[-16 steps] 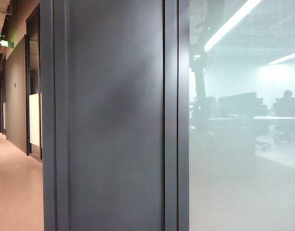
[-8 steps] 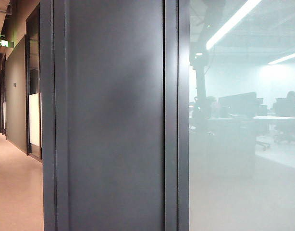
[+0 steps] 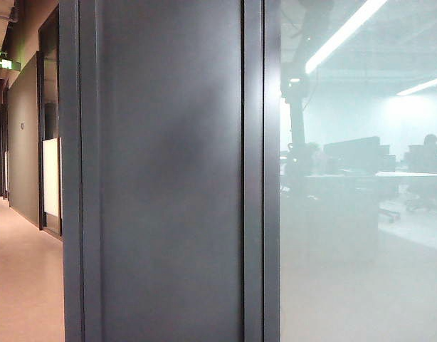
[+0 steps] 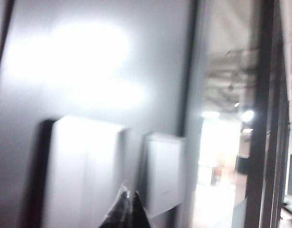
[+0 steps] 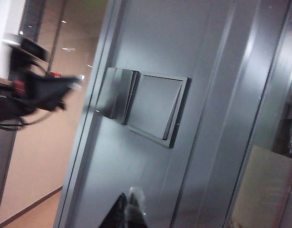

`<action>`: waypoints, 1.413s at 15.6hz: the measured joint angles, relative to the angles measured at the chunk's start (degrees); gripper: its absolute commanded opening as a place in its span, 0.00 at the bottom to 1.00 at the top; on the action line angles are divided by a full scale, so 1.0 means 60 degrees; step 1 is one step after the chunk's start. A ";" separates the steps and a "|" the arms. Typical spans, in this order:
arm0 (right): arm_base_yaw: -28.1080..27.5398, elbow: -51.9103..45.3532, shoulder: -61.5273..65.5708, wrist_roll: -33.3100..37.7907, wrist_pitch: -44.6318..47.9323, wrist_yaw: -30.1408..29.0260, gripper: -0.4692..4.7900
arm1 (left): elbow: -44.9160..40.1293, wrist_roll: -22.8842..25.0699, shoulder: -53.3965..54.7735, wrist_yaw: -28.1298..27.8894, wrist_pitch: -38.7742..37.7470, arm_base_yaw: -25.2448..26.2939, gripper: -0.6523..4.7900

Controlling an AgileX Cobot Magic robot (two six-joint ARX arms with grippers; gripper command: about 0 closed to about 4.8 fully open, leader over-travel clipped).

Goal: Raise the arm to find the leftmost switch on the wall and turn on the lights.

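- Exterior view: a dark grey wall panel fills the middle of the frame, a corridor runs down the left edge, and frosted glass takes the right side.
- The arm shows only as a hazy dark silhouette in the glass, upper middle-right of the frame, rising out of the top; no switch is visible from this camera.
- Left wrist view: the left gripper sits at the bottom centre, its two dark tips close together with only a sliver between them, holding nothing. Just beyond them a wide pale switch plate lies lower left, and a smaller pale box is mounted beside it; the picture is blurred.
- Right wrist view: the right gripper is at the bottom centre, tips likewise nearly closed and empty. A grey switch plate sits at centre, well apart from it. The other arm is a blur at the left edge.
- Step in hand, as a judgement: searching and closing in on the switches, nothing pressed yet.
- The next move likely calls for the left gripper to settle on the leftmost rocker of the wide plate and push squarely; the individual rockers cannot be made out through the blur.
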 measured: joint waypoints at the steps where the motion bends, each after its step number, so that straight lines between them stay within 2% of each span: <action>1: 0.0000 0.0000 0.0000 0.0000 -0.0004 0.0000 0.09 | 0.0160 0.0000 0.0200 0.0000 -0.0259 0.0000 0.11; 8: -0.0004 0.0000 0.0000 0.0004 -0.0007 0.0000 0.09 | 0.0149 0.0484 0.0328 -0.0291 -0.1129 0.0000 0.11; 22: -0.0004 0.0004 0.0000 0.0157 -0.0080 -0.0011 0.09 | 0.0168 0.1060 0.0561 -0.0503 -0.1300 -0.0018 0.11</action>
